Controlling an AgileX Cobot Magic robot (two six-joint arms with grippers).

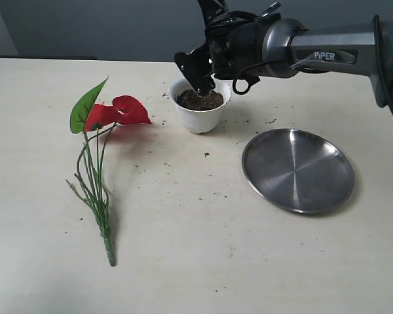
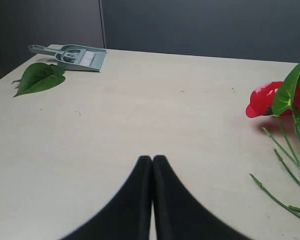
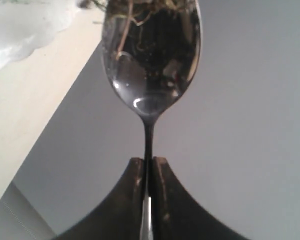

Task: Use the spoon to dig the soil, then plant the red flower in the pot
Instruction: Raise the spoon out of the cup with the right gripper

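Observation:
The white pot point(image 1: 200, 116) stands at the table's back middle, filled with dark soil point(image 1: 200, 100). Over its rim hangs my right gripper point(image 1: 204, 84), shut on the silver spoon point(image 3: 150, 65) by its thin handle. The spoon's bowl tip is among soil fibres point(image 3: 140, 7) beside the pot's wavy rim point(image 3: 25, 30); in the exterior view the gripper hides the spoon. The red flower point(image 1: 121, 111) lies flat at the left, its stems point(image 1: 98, 190) running toward the front; its bloom point(image 2: 264, 100) also shows in the left wrist view. My left gripper point(image 2: 152, 159) is shut and empty, low over bare table.
A round steel plate point(image 1: 297, 170) lies right of the pot. Soil crumbs point(image 1: 207, 155) are scattered in front of the pot. In the left wrist view a grey dustpan with brush point(image 2: 72, 56) and a loose green leaf point(image 2: 37, 77) lie at a far table corner.

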